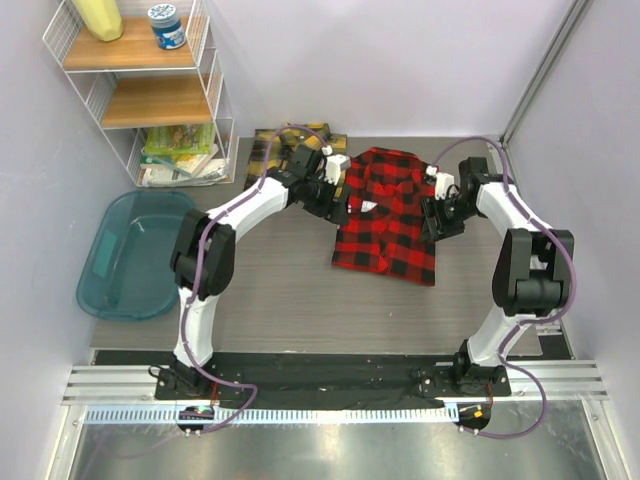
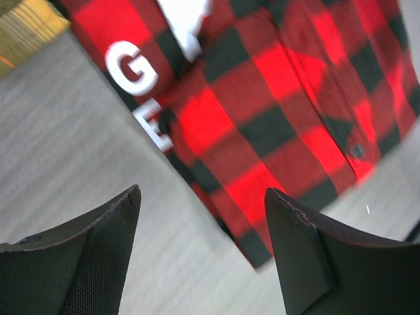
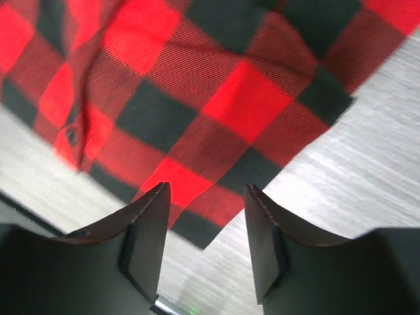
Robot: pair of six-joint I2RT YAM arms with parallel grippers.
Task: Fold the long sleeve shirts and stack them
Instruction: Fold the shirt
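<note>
The red-and-black check shirt (image 1: pixel 388 215) lies folded flat at the table's middle back, collar away from the arms. White letters (image 2: pixel 134 69) show on its fabric (image 2: pixel 262 98) in the left wrist view. Behind it at the left lies the yellow-and-black shirt (image 1: pixel 268 150), partly hidden by the left arm. My left gripper (image 1: pixel 335 205) hovers at the red shirt's left edge, open, nothing between its fingers (image 2: pixel 203 216). My right gripper (image 1: pixel 433 215) stands at the shirt's right edge, open and empty (image 3: pixel 207 216), with red cloth (image 3: pixel 216 98) just past its tips.
A teal plastic tub (image 1: pixel 135 255) sits at the left of the table. A white wire shelf (image 1: pixel 140 85) with wooden boards, a jar and books stands at the back left. Pale lavender walls close in behind and at the right.
</note>
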